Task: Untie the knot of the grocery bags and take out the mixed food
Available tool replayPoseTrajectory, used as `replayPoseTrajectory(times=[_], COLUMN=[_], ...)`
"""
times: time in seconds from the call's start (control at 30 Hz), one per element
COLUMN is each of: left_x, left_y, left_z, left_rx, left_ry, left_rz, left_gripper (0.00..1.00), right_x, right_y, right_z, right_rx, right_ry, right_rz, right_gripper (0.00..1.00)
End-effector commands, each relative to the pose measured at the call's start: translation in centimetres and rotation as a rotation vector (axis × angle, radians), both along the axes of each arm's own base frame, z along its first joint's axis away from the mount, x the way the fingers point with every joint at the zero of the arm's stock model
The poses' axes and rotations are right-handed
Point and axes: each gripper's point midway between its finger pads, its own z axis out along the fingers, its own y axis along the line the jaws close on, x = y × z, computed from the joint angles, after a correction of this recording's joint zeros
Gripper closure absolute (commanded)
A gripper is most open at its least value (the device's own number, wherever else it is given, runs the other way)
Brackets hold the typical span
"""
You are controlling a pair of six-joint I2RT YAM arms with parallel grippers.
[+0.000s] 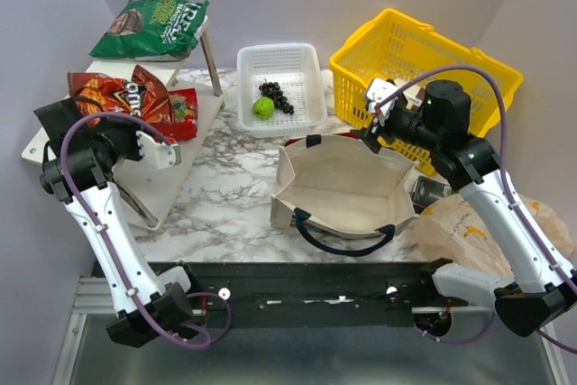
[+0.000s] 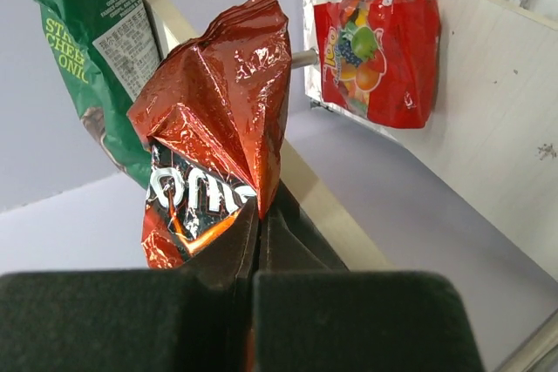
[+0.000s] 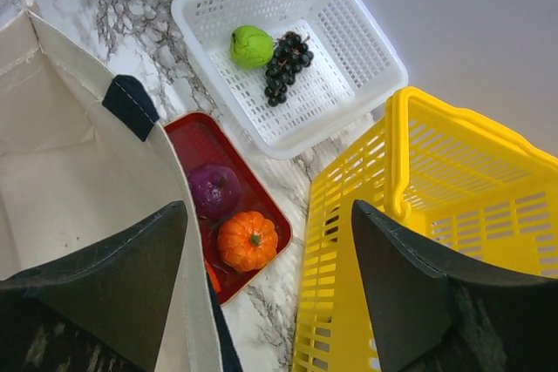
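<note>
My left gripper [image 2: 259, 219] is shut on the bottom corner of a red snack packet [image 2: 218, 119], which lies on the white shelf at the left [image 1: 117, 96]. A green snack bag [image 1: 153, 29] lies on the shelf top, and a smaller red fruit packet [image 1: 183, 110] lies lower down. My right gripper [image 3: 268, 206] is open and empty, up between the beige canvas tote [image 1: 343, 188] and the yellow basket. The tote lies open. The peach plastic bag [image 1: 478, 227] lies crumpled at the right; I cannot make out its knot. A green apple [image 1: 262, 107] and grapes [image 1: 278, 96] sit in a white basket. A purple onion [image 3: 215, 191] and a pumpkin [image 3: 248, 240] sit in a red tray.
The yellow basket [image 1: 424, 65] stands at the back right. The white basket [image 1: 302, 110] is at the back middle, and the red tray [image 3: 187, 141] is just behind the tote. A black-and-green box [image 1: 431, 191] lies between the tote and the plastic bag. The white shelf [image 1: 176, 173] fills the left side.
</note>
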Motion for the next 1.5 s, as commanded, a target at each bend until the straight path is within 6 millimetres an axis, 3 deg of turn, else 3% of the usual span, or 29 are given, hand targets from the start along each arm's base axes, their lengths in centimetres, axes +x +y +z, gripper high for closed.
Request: replayPoseTrajectory(times=[0.0, 0.17, 0.5, 0.6, 0.63, 0.67, 0.7, 0.77, 0.8, 0.93, 1.13, 1.23, 1.33, 1.37, 1.43, 1.47], left_x=[-0.7, -0.9, -1.6, -1.6, -1.6, -1.6, -1.6, -1.9, -2.2, -3.9, -5.6, -6.3, -7.2, -7.4, -7.9, -8.0], left_y=[-0.5, 0.9, -0.4, 0.1, 0.5, 0.7, 0.9, 1.6, 1.7, 0.7, -3.6, -5.5, -7.5, -7.8, -8.8, -9.2], left_z=[-0.7, -1.2, -1.8, -2.0, -2.0, -1.9, -1.6, -0.8, -0.6, 2.1, 6.4, 8.2, 10.4, 10.8, 11.7, 12.0], left_rx=[0.014, 0.033, 0.057, 0.081, 0.082, 0.062, 0.067, 0.063, 0.047, -0.029, -0.471, -0.584, -0.65, -0.658, -0.703, -0.728], left_ry=[0.059, 0.071, 0.004, 0.013, 0.017, 0.027, 0.025, 0.015, 0.024, 0.028, 0.028, 0.021, 0.0, -0.005, 0.0, 0.009], left_rz=[-0.081, -0.131, -0.234, -0.215, -0.196, -0.168, -0.151, -0.105, -0.082, -0.024, 0.057, 0.024, -0.03, -0.041, -0.07, -0.076], left_gripper=[1.0, 1.0, 1.0, 1.0, 0.91, 0.75, 0.49, 0.28, 0.02, 0.02, 0.02, 0.02, 0.02, 0.02, 0.02, 0.02], right_x=[0.4, 0.4, 0.4, 0.4, 0.5, 0.5, 0.5, 0.4, 0.4, 0.5, -0.1, -0.5, -0.7, -0.8, -1.4, -1.6], right_y=[0.3, 0.2, 0.0, 0.1, 0.0, 0.0, 0.0, -0.1, -0.2, -0.8, -0.7, -0.8, -1.0, -0.9, -0.3, 0.0], right_z=[-0.3, -0.8, -1.5, -1.4, -1.3, -1.3, -1.4, -1.6, -1.8, -4.2, -8.1, -10.7, -12.1, -11.5, -9.7, -8.2], right_rx=[0.017, 0.007, -0.007, -0.006, -0.005, -0.004, -0.005, -0.015, -0.025, -0.099, -0.183, -0.221, -0.267, -0.269, -0.247, -0.238], right_ry=[0.009, 0.015, 0.014, 0.013, 0.012, 0.011, 0.014, 0.014, 0.019, 0.066, 0.171, 0.239, 0.241, 0.207, 0.153, 0.107], right_rz=[0.004, -0.002, -0.006, -0.003, -0.004, -0.006, -0.008, -0.007, -0.009, -0.02, 0.029, 0.046, 0.076, 0.091, 0.132, 0.149], right_gripper=[0.16, 0.16, 0.16, 0.16, 0.16, 0.16, 0.16, 0.15, 0.15, 0.09, 0.04, 0.03, 0.26, 0.48, 0.76, 0.98])
